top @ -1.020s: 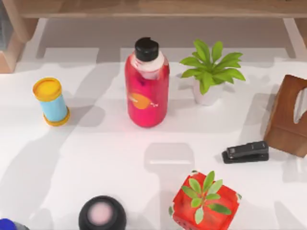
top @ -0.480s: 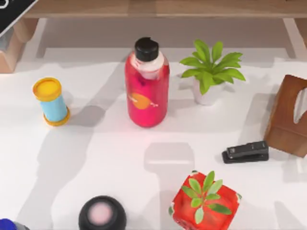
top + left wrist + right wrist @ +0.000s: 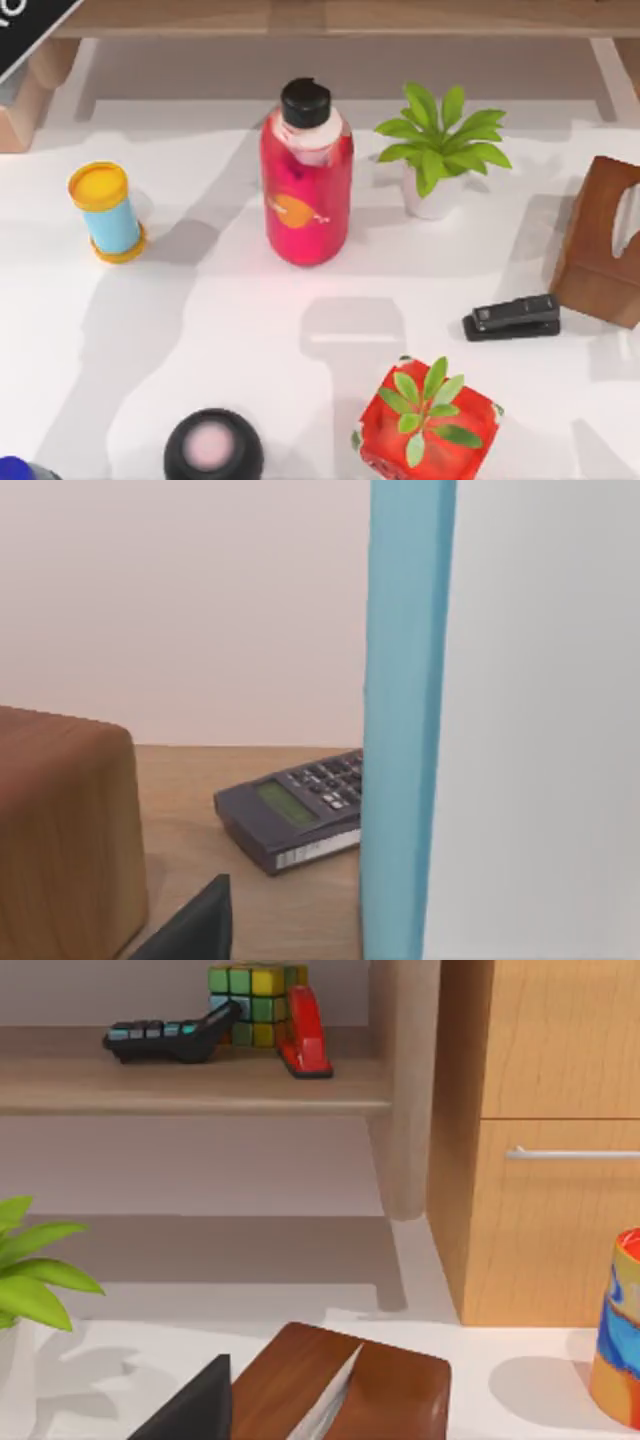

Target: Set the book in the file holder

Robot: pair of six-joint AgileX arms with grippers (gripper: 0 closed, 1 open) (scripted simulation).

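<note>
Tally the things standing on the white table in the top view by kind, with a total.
Potted plants: 2
Bottles: 1
Yellow-capped canisters: 1
Staplers: 1
Wooden tissue boxes: 1
Round black objects: 1
Blue-topped objects: 1
Total: 8

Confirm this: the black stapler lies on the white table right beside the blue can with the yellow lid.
Not so. In the top view the black stapler lies on the white table beside the brown wooden box at the right, far from the blue can.

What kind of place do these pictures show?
Probably an office desk, rendered in simulation. A stapler lies on the white table, a calculator rests on a wooden shelf, and a wooden drawer unit stands on the table.
</note>
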